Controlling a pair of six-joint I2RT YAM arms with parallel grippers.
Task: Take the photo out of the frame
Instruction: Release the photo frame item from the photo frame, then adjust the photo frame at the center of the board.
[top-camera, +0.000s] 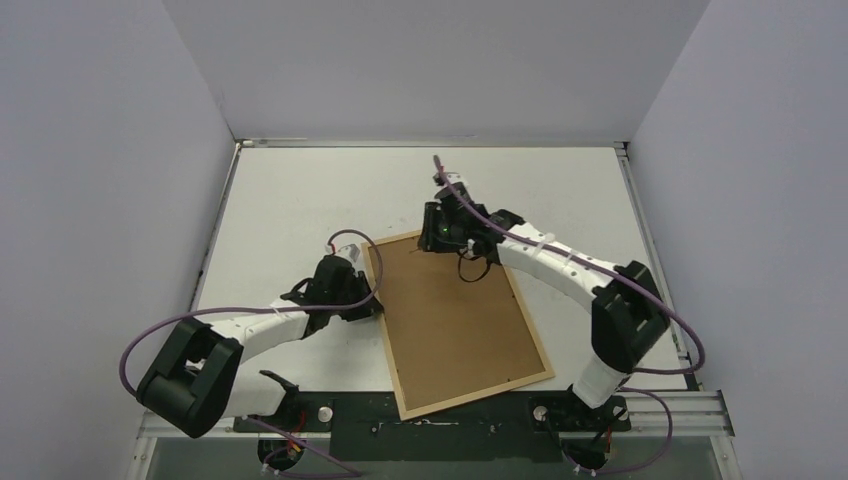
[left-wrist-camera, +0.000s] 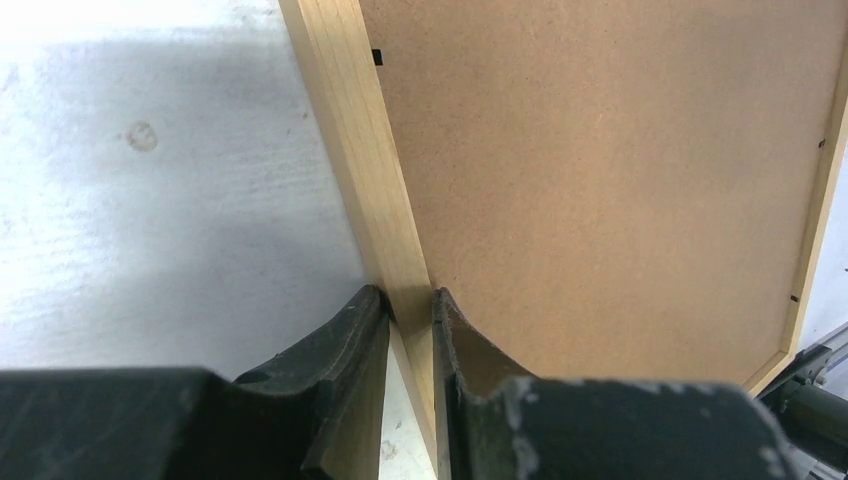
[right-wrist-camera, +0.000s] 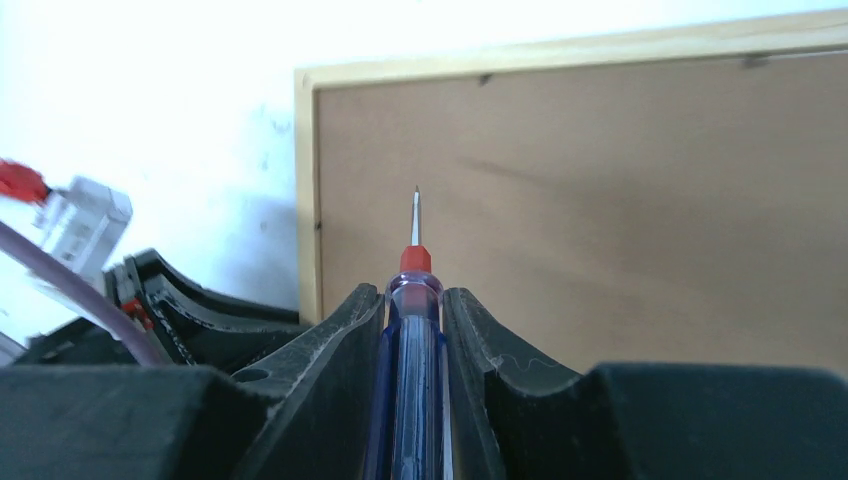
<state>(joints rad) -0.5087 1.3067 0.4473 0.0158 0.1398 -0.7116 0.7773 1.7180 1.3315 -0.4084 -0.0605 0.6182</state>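
On the white, lightly scuffed table (top-camera: 300, 200) the frame (left-wrist-camera: 365, 150) lies face-down and skewed, its near end close to the arms' bases. It's rectangular, thin pale wood moulding w/ visible grain. Flat brown fibreboard backing (left-wrist-camera: 600, 180) fills it, matte & finely speckled, w/ small dark tabs (left-wrist-camera: 377, 57) along the inner edge. L gripper (left-wrist-camera: 408, 300) is clamped on the frame's left rail, one curved black finger on the table side, the other on the backing side. R gripper (right-wrist-camera: 413, 300) grasps a screwdriver (right-wrist-camera: 412, 360): translucent blue handle, red collar, thin metal shaft. Tip points at the backing nr the far left corner; can't tell if it touches.
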